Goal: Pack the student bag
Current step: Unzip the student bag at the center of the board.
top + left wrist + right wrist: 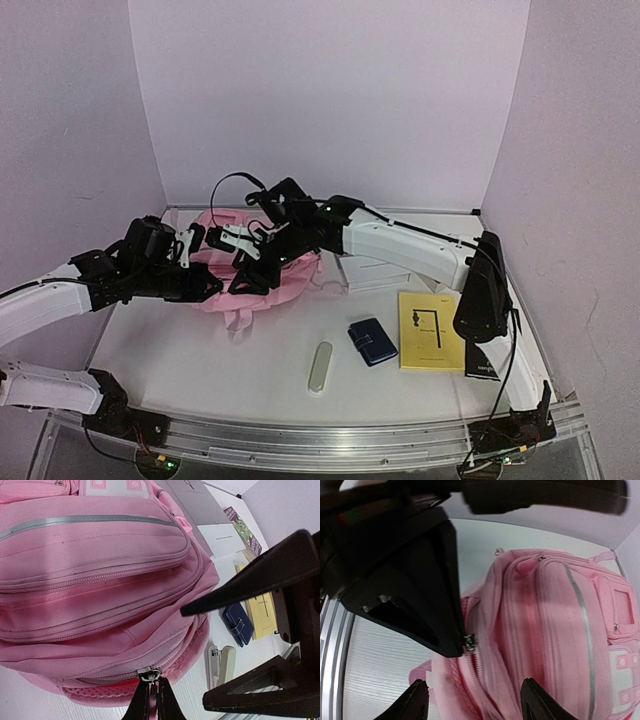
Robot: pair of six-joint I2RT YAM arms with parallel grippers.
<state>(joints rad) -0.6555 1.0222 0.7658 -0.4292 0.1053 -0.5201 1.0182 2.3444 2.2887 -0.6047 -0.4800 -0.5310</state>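
Note:
The student bag (262, 288) is a pink backpack lying at the middle left of the table, and it fills the left wrist view (95, 580) and the right wrist view (555, 630). My left gripper (152, 687) is shut on the metal zipper pull (149, 674) at the bag's near edge. That zip is partly parted beside the pull (469, 642). My right gripper (474, 690) hovers open just above the same end of the bag, its fingertips (417, 692) wide apart with only pink fabric between them. In the top view both wrists crowd over the bag and hide its middle.
A cream stapler (320, 367) lies near the front. A dark blue wallet (372, 341) and a yellow booklet (431, 330) sit to its right. A white box lies beside the bag under the right arm. White walls close the back and sides.

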